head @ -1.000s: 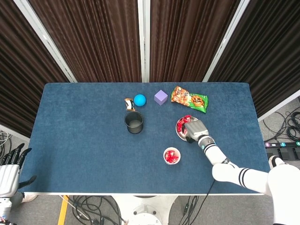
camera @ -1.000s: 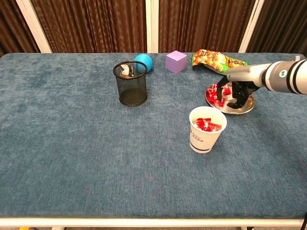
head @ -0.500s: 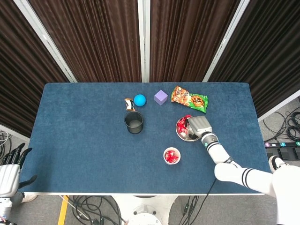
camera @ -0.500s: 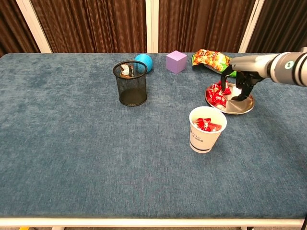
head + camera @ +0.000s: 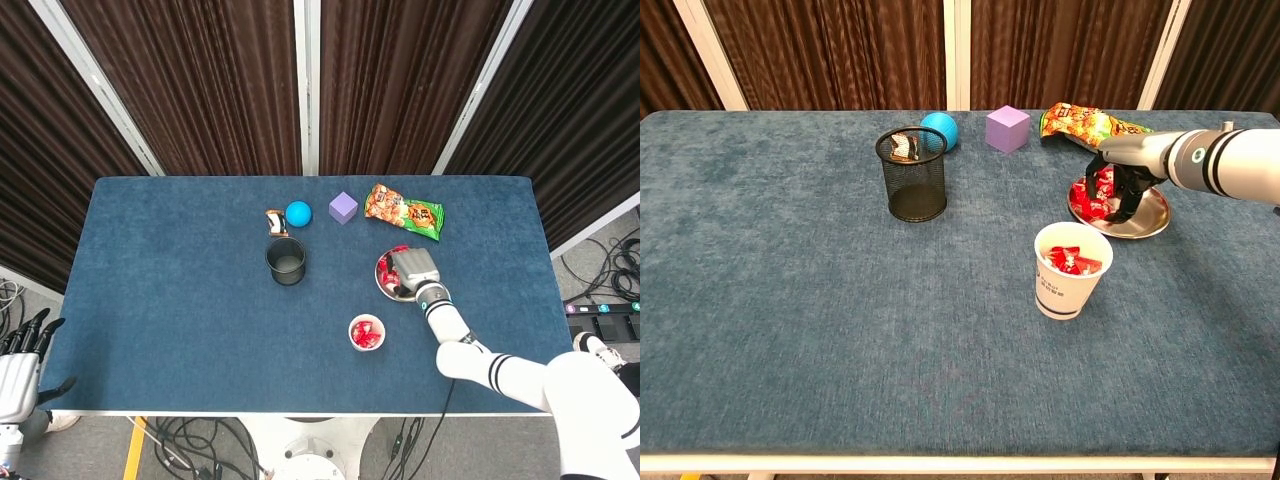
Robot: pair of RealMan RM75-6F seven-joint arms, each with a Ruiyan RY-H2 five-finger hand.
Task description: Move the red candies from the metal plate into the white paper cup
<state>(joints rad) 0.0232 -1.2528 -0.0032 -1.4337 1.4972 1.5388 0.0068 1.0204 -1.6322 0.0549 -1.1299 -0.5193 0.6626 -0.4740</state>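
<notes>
The metal plate lies right of centre, with red candies piled on its left side. My right hand reaches down into that pile, its dark fingers touching the candies; whether it grips one is hidden. From the head view the right hand covers most of the plate. In front of the plate stands the white paper cup, with red candies inside; it shows as cup from above. My left hand hangs off the table's left corner, fingers apart and empty.
A black mesh basket stands left of the plate, with a small wrapped item and a blue ball behind it. A purple cube and an orange snack bag lie near the far edge.
My right hand has shifted slightly leftward at the candy pile. Cup and left hand are unmoved.
</notes>
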